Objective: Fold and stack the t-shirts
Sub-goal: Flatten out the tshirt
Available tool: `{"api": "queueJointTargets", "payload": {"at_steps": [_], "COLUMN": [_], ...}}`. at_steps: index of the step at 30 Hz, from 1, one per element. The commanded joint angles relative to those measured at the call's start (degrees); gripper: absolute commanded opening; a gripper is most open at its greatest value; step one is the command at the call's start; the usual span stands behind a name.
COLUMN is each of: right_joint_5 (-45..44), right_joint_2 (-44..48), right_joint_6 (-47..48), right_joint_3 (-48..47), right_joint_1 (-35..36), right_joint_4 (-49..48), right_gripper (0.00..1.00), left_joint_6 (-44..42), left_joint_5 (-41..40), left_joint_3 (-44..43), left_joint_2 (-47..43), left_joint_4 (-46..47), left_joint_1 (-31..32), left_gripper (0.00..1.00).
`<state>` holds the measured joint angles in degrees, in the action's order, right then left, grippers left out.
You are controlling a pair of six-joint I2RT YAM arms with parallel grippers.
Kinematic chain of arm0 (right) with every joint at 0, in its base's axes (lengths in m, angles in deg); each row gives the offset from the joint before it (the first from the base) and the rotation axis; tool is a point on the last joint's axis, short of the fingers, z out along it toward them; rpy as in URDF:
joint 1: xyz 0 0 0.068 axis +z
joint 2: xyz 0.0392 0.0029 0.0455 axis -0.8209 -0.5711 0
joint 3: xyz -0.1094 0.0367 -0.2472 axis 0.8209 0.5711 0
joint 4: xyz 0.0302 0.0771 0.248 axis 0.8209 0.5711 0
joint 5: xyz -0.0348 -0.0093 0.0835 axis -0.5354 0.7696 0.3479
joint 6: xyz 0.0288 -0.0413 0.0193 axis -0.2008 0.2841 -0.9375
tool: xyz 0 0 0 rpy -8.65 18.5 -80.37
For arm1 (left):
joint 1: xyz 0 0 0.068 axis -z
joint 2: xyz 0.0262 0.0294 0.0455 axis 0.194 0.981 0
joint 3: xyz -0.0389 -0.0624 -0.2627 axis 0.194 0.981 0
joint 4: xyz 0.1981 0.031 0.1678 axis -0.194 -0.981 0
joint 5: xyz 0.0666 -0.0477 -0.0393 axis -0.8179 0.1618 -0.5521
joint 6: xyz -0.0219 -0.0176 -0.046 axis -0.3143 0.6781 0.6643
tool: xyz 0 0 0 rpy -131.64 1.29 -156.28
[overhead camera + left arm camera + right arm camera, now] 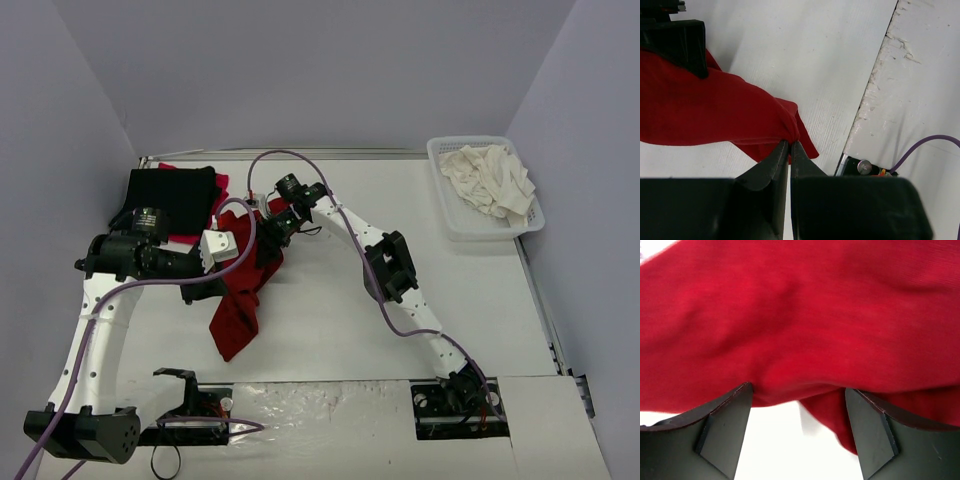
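Note:
A dark red t-shirt hangs bunched in the middle-left of the table, its lower end trailing on the surface. My left gripper is shut on a pinch of this cloth, its tips pressed together on a fold. My right gripper is just behind it, open, with its two fingers wide apart and the red cloth draped across their tips. In the left wrist view the right gripper shows as a black block on the cloth. A folded black t-shirt lies at the back left on a bright red one.
A white lattice basket at the back right holds crumpled cream-white shirts. Purple cables run along both arms. Grey walls close the table's back and sides. The arm bases stand on a plate at the near edge.

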<state>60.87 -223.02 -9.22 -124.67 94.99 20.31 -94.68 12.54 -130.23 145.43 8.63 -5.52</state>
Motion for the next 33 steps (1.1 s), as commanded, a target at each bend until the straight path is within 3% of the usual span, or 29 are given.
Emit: {"api": "queueJointTargets", "payload": {"at_steps": [1,4,13,18,22,27,33], "right_joint_5": [-8.97,-12.66,-11.27,-9.95,-13.89,-23.12,-26.65], "right_joint_2": [0.36,0.63,-1.04,-1.13,2.99,14.76,29.79], "right_joint_6": [-0.18,-0.53,-1.23,-1.76,1.04,3.69,4.31], "right_joint_3": [0.2,1.43,0.73,-0.85,3.09,13.99,21.11], "right_joint_1": [0.44,0.62,1.93,2.38,2.29,0.89,-6.32], "right_joint_4": [-0.34,-2.09,-3.68,-3.77,-3.77,-3.77,0.52], "right_gripper": [0.7,0.7,0.67,0.0,0.0,0.0,0.0], "left_joint_6": [-0.69,-0.77,-0.95,-0.86,-0.69,-0.25,-1.21], "left_joint_5": [2.84,3.19,3.46,3.55,3.29,2.23,4.07], "left_joint_3": [-1.39,-1.22,-1.04,-0.78,-0.69,0.19,-1.74], "left_joint_2": [-0.46,-0.02,0.16,-0.02,-0.02,0.42,1.13], "left_joint_4": [-7.16,-7.07,-6.72,-6.46,-5.93,-4.26,-4.61], "left_joint_1": [0.04,0.04,0.04,0.04,0.13,0.04,0.13], "left_gripper": [0.02,0.02,0.02,0.02,0.02,0.02,0.02]}}
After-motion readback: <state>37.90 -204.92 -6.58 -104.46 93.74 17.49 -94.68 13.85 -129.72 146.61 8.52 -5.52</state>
